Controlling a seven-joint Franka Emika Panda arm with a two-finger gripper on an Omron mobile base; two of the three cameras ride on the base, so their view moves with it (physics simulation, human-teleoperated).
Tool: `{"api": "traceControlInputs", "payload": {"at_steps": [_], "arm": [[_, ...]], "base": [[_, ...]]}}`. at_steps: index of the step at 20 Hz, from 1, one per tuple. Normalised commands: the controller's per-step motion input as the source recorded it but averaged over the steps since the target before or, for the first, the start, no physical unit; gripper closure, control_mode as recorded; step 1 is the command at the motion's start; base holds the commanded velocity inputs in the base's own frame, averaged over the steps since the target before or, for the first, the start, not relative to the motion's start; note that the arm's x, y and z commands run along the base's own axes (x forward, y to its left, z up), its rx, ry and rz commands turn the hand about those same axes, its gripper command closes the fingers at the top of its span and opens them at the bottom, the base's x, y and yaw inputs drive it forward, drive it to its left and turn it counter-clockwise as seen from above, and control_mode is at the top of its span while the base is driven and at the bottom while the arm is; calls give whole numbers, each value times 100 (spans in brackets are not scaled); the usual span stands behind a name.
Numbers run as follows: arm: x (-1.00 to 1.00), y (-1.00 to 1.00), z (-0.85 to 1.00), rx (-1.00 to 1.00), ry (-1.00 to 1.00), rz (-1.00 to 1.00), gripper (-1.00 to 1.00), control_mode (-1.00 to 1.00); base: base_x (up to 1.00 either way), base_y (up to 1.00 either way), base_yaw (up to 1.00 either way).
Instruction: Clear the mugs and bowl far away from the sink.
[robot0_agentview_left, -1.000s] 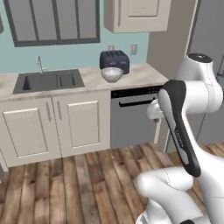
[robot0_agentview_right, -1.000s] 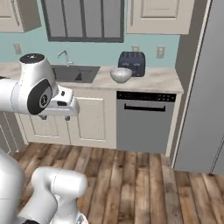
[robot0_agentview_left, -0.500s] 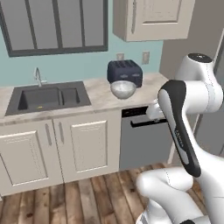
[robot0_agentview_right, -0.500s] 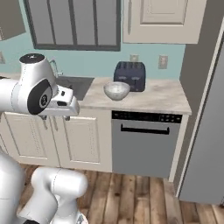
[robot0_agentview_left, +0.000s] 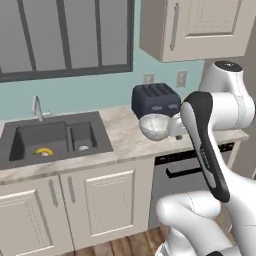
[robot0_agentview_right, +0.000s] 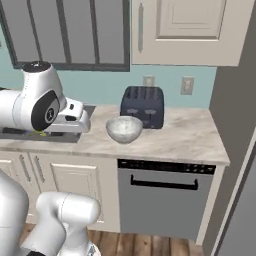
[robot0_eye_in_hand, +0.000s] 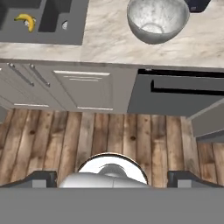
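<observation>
Counter (robot0_agentview_left: 125, 142): pale veined marble, smooth. Sink (robot0_agentview_left: 55, 140): dark grey, matt. Bowl (robot0_agentview_left: 155, 126): whitish-grey, glassy speckled inside. Toaster (robot0_agentview_left: 155, 99): dark blue, satin. Floor (robot0_eye_in_hand: 109, 135): worn wood planks.

Whitish-grey bowl (robot0_agentview_left: 155, 126) with speckled, glassy interior; dark blue toaster (robot0_agentview_left: 156, 99); dark grey sink (robot0_agentview_left: 54, 138) with thin silver faucet (robot0_agentview_left: 37, 107); yellow banana (robot0_agentview_left: 44, 151) in the large basin; countertop (robot0_agentview_right: 180, 137) of beige marble with pale veining; cream cabinet doors (robot0_agentview_left: 112, 199) with silver bar handles; grey dishwasher front (robot0_agentview_right: 162, 197) with black control strip and black handle; teal wall (robot0_agentview_right: 105, 87) with white outlets; window (robot0_agentview_left: 65, 35) of grey panes in dark frame; floor (robot0_eye_in_hand: 109, 135) of brown wood planks, mixed light and dark
</observation>
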Motion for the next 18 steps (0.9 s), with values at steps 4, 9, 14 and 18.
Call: {"api": "traceControlInputs", "payload": {"at_steps": [4,9,14,18], "arm": [[0,0,0,0,0,0,-100,100],[0,0,0,0,0,0,-100,100],[0,0,0,0,0,0,-100,100],[0,0,0,0,0,0,-100,100]], "base": [[100,7,-33],[100,1,-34],[100,0,-30],[100,0,-29]]}}
